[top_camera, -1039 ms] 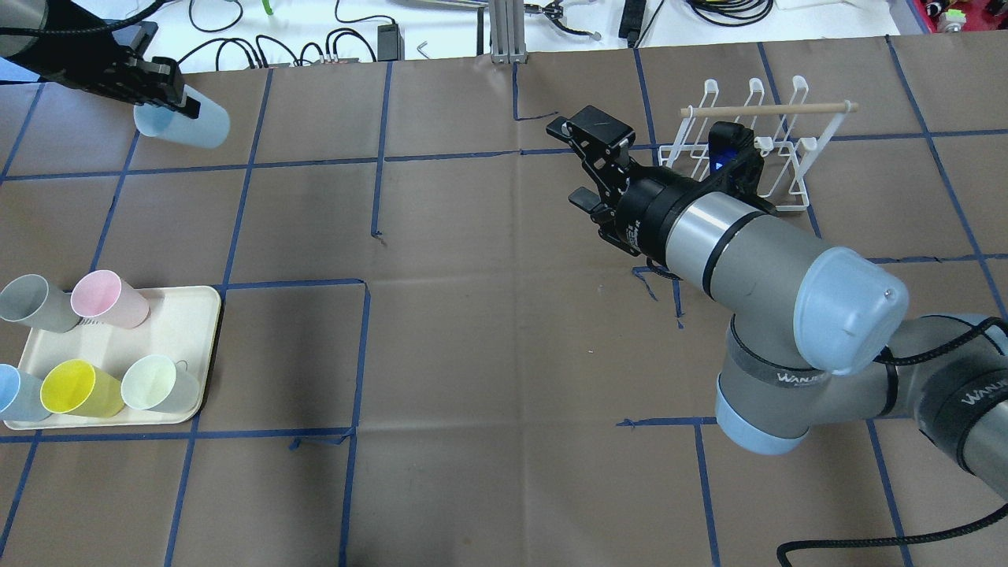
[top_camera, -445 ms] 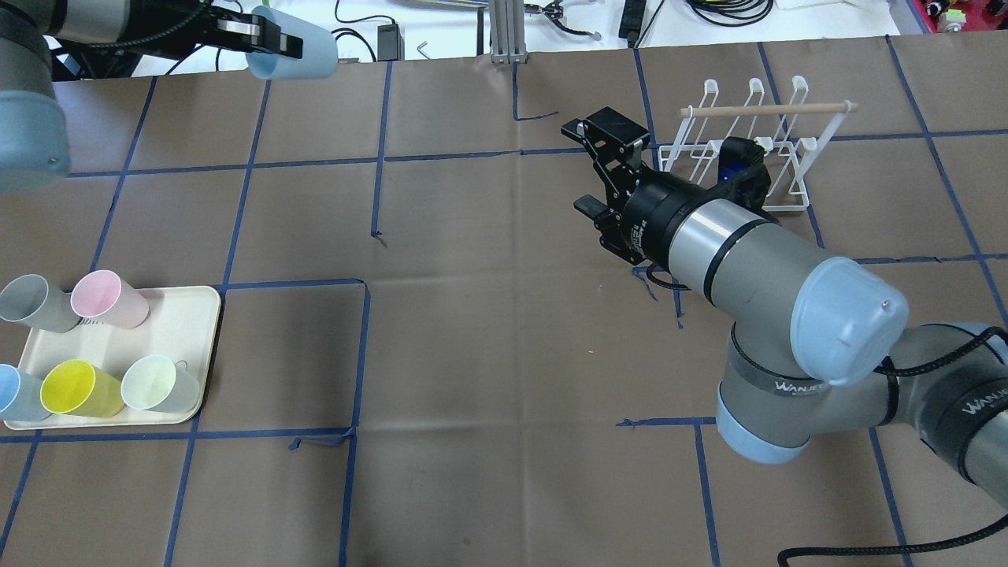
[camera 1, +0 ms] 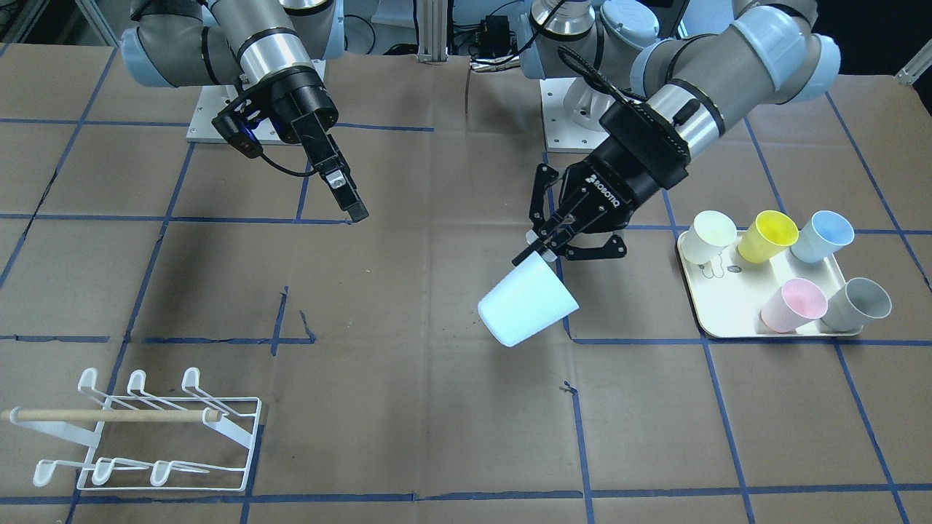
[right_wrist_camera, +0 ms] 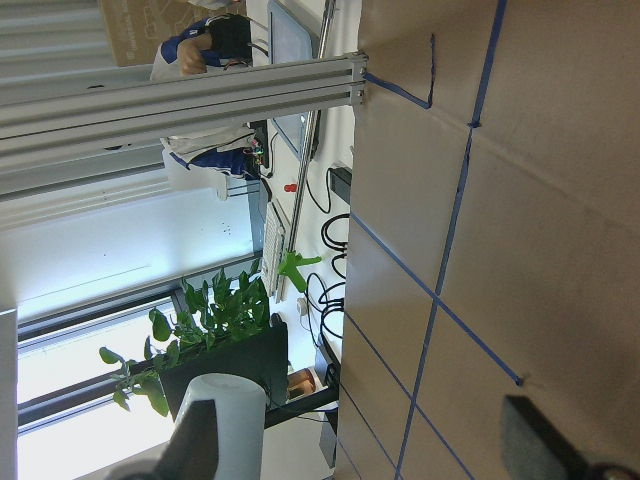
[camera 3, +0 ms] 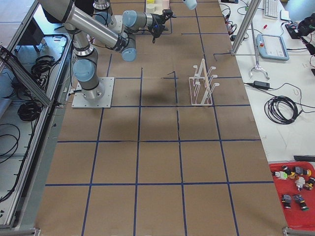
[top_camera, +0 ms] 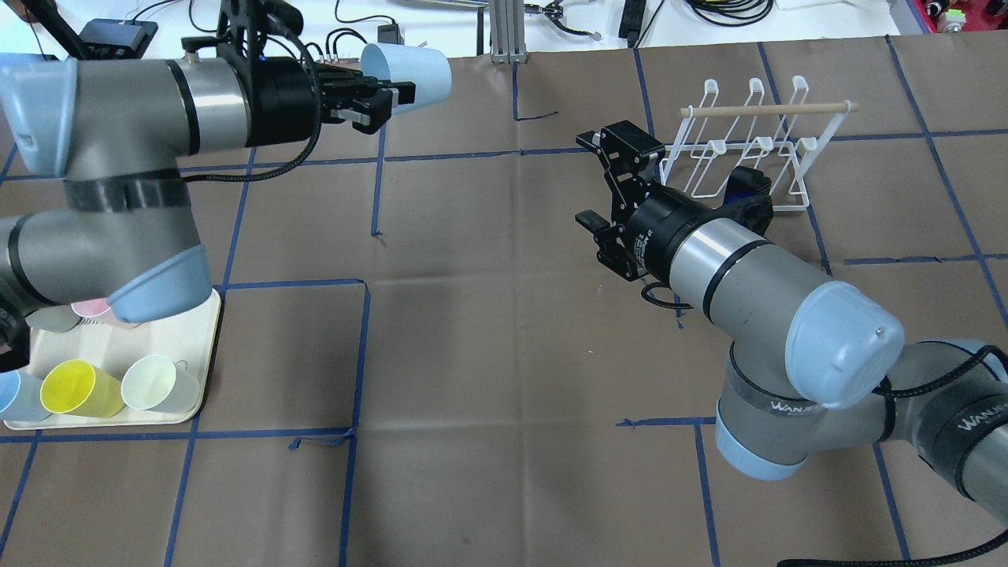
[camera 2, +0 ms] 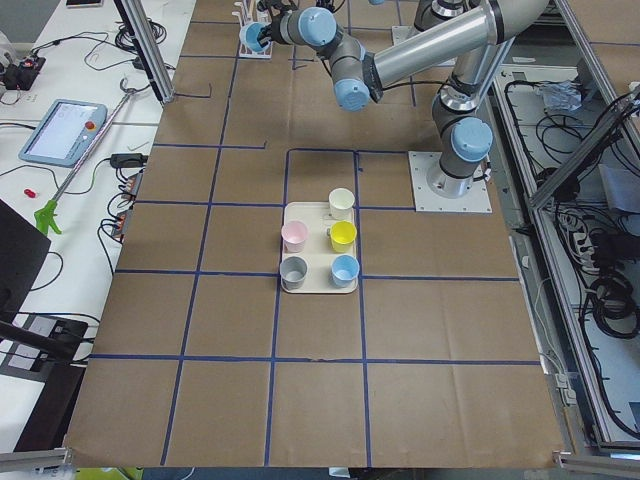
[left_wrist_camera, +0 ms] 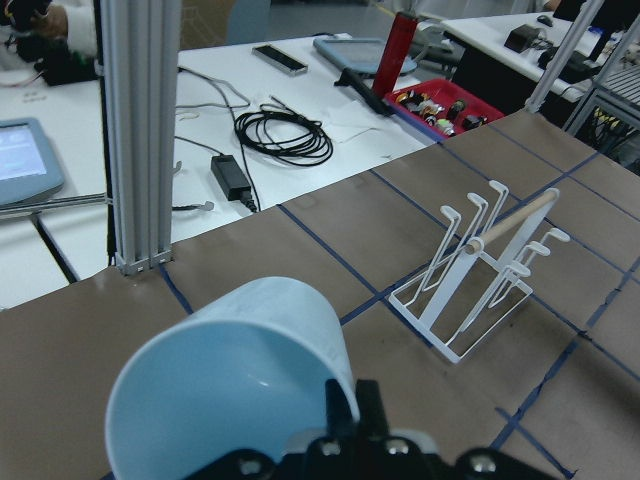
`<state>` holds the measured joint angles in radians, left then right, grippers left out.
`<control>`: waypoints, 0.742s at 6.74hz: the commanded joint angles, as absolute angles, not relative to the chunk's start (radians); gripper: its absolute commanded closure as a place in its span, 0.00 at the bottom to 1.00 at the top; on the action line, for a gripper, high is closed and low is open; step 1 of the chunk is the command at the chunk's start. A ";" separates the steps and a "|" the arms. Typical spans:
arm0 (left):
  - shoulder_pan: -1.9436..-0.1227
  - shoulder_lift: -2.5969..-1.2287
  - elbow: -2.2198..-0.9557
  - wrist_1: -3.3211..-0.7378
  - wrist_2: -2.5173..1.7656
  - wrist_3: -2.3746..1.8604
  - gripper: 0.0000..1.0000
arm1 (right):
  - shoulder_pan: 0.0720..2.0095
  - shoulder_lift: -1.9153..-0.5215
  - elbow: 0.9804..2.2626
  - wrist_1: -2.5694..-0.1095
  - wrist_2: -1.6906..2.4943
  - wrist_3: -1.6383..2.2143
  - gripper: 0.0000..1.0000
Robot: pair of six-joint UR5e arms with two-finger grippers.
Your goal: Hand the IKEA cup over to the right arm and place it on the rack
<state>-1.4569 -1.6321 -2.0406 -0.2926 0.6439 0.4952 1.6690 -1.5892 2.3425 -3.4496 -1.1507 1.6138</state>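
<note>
My left gripper (top_camera: 379, 96) is shut on the rim of a pale blue cup (top_camera: 409, 69) and holds it on its side above the far left-middle of the table. The cup also shows in the front view (camera 1: 527, 307) and the left wrist view (left_wrist_camera: 232, 382), its mouth towards the wrist. My right gripper (top_camera: 605, 181) is open and empty, in the air to the right of the cup and well apart from it. The white wire rack (top_camera: 740, 150) with a wooden dowel stands just behind the right gripper, and also shows in the left wrist view (left_wrist_camera: 480, 270).
A cream tray (top_camera: 197, 346) at the near left holds several cups, among them a yellow one (top_camera: 79, 387) and a pale green one (top_camera: 157, 382); my left arm's elbow hangs over its far end. Cables and an aluminium post (top_camera: 504, 31) lie beyond the far edge.
My left arm has swung to the right with the blue cup, from the far left corner towards the table's middle. My right gripper has drawn back a little and stays open.
</note>
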 commanded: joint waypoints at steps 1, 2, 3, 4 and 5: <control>-1.463 -1.608 -2.202 -0.047 0.545 0.489 1.00 | 1.695 -1.588 2.338 -3.456 -1.152 1.641 0.00; -1.468 -1.597 -2.274 0.033 0.520 0.495 0.99 | 1.707 -1.583 2.324 -3.455 -1.152 1.650 0.00; -1.473 -1.601 -2.346 0.169 0.488 0.485 0.99 | 1.716 -1.582 2.304 -3.450 -1.151 1.660 0.00; -1.473 -1.592 -2.364 0.192 0.486 0.468 0.99 | 1.733 -1.577 2.283 -3.442 -1.150 1.663 0.00; -1.473 -1.592 -2.367 0.195 0.488 0.468 0.99 | 1.747 -1.560 2.278 -3.439 -1.154 1.677 0.00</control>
